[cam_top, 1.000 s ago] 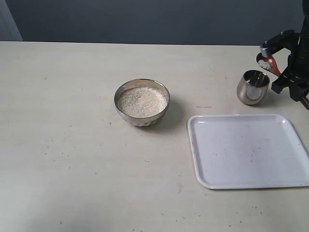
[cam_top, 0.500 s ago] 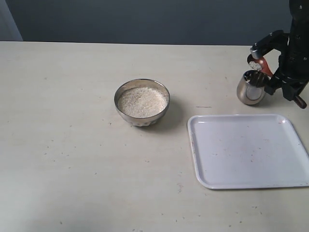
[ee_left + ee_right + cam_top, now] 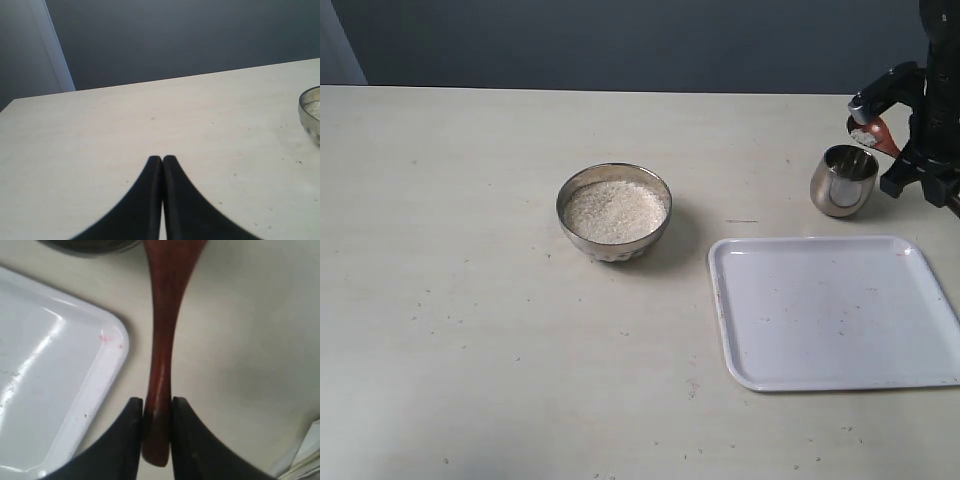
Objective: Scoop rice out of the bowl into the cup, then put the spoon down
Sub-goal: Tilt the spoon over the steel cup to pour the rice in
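The steel bowl stands mid-table, filled with white rice. At the far right stands the small steel cup. My right gripper is shut on the handle of the reddish-brown wooden spoon, whose scoop hangs just above and behind the cup's rim with a few grains in it. In the right wrist view the spoon handle runs out from between my right gripper's fingers toward the cup. My left gripper is shut on nothing, over bare table, with the bowl's rim at the frame edge.
A white tray lies in front of the cup, with its corner beside the spoon handle. The table's back edge meets a dark wall.
Half a second ago the scoop had swung left over the cup's rim. It has now come back to the right, near where it was a second ago. The left gripper's motion is not shown.
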`<state>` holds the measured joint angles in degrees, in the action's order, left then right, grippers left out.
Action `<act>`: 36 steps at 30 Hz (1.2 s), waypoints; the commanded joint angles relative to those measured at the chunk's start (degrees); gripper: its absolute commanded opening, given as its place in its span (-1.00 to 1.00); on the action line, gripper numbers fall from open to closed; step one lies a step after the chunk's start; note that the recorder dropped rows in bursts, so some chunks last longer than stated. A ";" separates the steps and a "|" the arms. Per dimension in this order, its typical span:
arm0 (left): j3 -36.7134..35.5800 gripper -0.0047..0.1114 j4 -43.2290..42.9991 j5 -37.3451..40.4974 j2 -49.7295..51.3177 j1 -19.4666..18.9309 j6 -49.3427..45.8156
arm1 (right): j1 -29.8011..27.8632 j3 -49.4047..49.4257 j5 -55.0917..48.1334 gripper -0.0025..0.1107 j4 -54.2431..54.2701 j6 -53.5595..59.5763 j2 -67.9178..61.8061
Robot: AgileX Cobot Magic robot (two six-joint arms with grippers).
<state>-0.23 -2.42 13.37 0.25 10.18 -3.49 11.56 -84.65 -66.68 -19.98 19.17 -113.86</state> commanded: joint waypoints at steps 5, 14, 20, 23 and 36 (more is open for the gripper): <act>0.23 -0.91 -0.07 -0.08 -0.25 0.23 0.37 | -0.11 0.03 -0.83 -0.97 -1.56 -1.43 0.00; 0.23 -0.91 -0.07 -0.08 -0.25 0.23 0.37 | -0.11 0.03 -1.34 -0.97 -2.04 -2.45 0.00; 0.23 -0.91 -0.07 -0.08 -0.25 0.23 0.37 | 0.44 0.03 -2.38 -0.97 -2.04 -3.35 0.00; 0.23 -0.91 -0.07 -0.08 -0.25 0.23 0.37 | 2.06 0.03 -3.10 -0.97 -2.53 -3.35 -0.11; 0.23 -0.91 -0.07 -0.08 -0.25 0.23 0.37 | 3.50 0.03 -3.28 -0.97 -6.10 -6.61 -0.67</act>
<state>-0.23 -2.42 13.37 0.25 10.18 -3.49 15.17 -84.65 -69.88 -24.43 13.84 -114.60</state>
